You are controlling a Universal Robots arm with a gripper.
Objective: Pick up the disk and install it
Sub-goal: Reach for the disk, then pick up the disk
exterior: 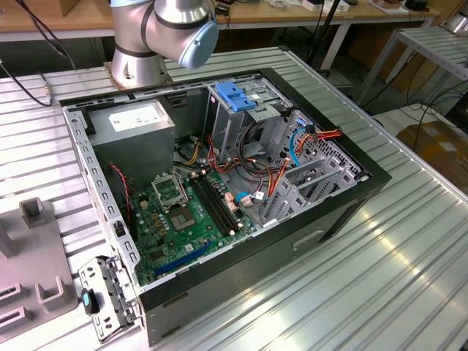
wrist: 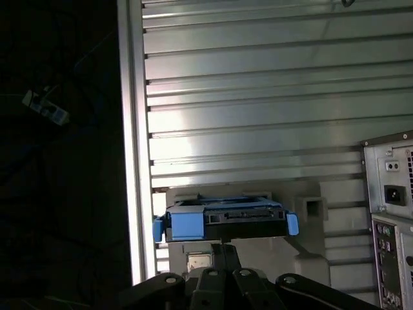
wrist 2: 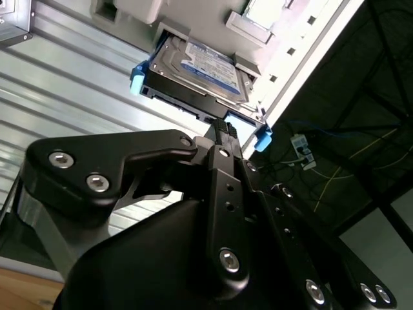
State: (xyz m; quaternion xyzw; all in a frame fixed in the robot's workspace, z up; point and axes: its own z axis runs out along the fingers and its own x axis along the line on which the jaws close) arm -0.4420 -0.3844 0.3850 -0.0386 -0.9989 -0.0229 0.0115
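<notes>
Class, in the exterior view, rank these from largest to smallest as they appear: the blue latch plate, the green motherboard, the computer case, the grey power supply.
1. computer case
2. green motherboard
3. grey power supply, farther back, so this place is less sure
4. blue latch plate

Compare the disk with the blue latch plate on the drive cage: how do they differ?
The disk is black with blue rails at its sides; the latch plate is blue all over. The disk sits in a grey holder on the slatted table, outside the computer case; the latch plate sits atop the metal cage inside it. Both carry blue plastic.
</notes>
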